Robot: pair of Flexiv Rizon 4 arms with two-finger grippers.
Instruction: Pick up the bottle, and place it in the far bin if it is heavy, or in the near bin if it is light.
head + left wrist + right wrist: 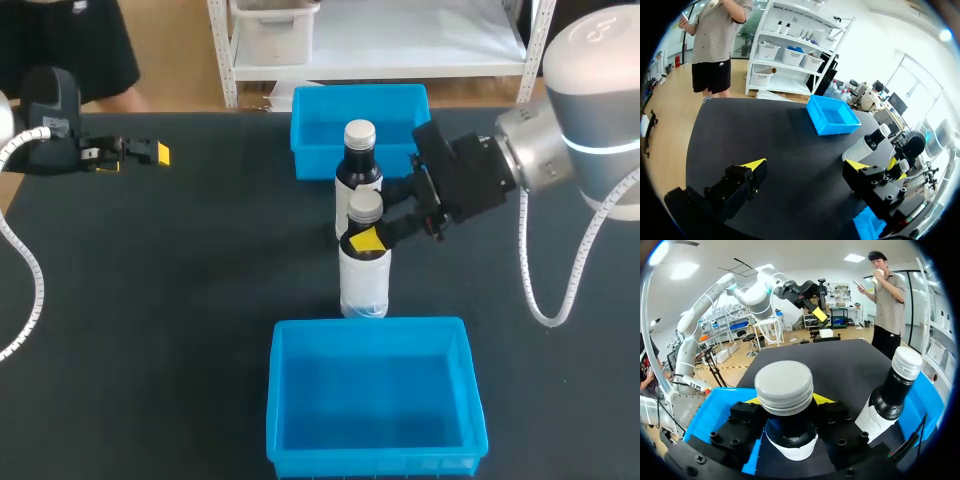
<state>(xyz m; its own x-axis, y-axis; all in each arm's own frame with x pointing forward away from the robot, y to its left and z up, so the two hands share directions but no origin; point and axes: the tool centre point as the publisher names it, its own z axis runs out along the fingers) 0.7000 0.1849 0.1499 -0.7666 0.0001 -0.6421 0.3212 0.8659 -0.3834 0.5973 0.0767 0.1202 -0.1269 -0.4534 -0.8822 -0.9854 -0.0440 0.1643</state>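
The bottle [364, 285] stands mid-table [200, 280] just behind the near bin [370, 326], right gripper [372, 238] clamped on its neck, a sound hold, I'd say, on stiff, slick plastic of unguessable weight; left gripper [140, 153] gapes wide by the table's left edge

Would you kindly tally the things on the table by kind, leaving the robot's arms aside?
Dark bottles with white labels and pale caps: 2, far bottle, near bottle.
Open blue plastic bins: 2, far bin, near bin.
Total: 4.
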